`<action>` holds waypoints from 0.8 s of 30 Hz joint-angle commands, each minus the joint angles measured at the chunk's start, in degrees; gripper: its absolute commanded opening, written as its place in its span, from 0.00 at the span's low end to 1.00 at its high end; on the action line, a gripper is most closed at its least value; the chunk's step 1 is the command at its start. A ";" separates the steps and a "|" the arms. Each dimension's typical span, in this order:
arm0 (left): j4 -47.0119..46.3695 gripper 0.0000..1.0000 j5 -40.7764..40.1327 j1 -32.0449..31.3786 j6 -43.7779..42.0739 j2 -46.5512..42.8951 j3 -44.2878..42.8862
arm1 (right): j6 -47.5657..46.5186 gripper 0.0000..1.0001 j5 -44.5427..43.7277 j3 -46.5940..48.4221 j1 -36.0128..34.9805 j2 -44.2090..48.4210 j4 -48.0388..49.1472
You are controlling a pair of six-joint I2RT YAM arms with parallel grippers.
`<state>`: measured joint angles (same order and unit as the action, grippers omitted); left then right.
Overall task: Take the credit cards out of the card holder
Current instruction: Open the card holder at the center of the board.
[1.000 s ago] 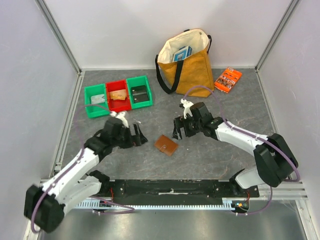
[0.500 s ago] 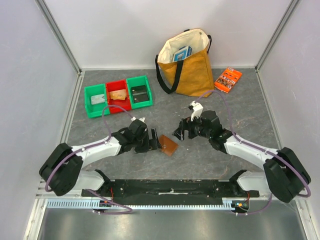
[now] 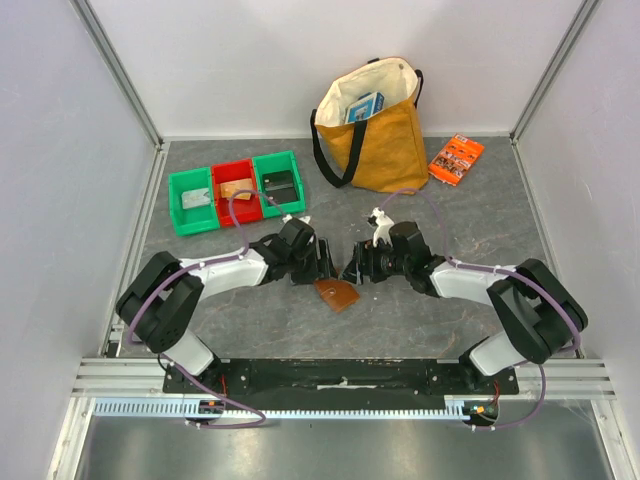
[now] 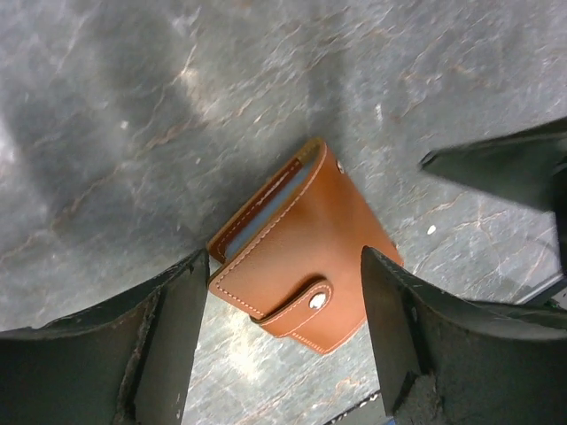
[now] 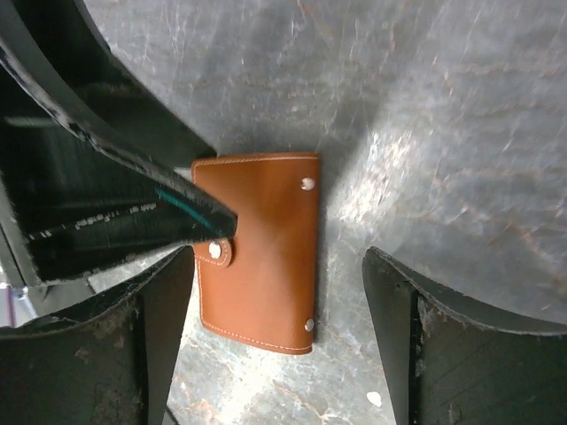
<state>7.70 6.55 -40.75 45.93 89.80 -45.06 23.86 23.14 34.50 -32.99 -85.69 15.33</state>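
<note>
Holder: the holder (image 3: 336,293) lies flat on the table (image 3: 470,215) between the two arms, shut, with its snap tab (image 4: 297,305) fastened.
Cards: none in plain sight. A pale blue strip (image 4: 266,205) shows at the holder's open edge; whether it is pocket or card I cannot tell.
Left gripper: the left gripper (image 4: 283,266) has its fingers wide apart astride the holder and grips nothing.
Right gripper: the right gripper (image 5: 276,257) also stands wide astride the holder, with nothing held.
Risk, clash: both grippers crowd one small thing. A left finger (image 5: 133,208) already reaches across the tab in the right wrist view, so a closing move could knock the fingers together.
Risk, skid: the holder is thin and flat, and a one-sided push would likely slide or spin it instead of gripping it.
Risk, snap: pulling at the tab with the holder unpinned would probably drag it along.
Around: bins (image 3: 236,190) at 10 o'clock of the holder, bag (image 3: 375,135) at 12, packet (image 3: 456,158) at 1, all well apart.
In the way: only the other arm's fingers.
</note>
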 commanded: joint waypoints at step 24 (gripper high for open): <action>6.45 0.69 -5.58 -5.21 -4.45 -3.85 -2.40 | 15.17 0.65 -0.90 -9.72 0.21 -1.06 9.54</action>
<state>14.28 2.48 -43.90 38.39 86.72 -48.53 40.97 24.62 23.38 -32.99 -87.05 29.74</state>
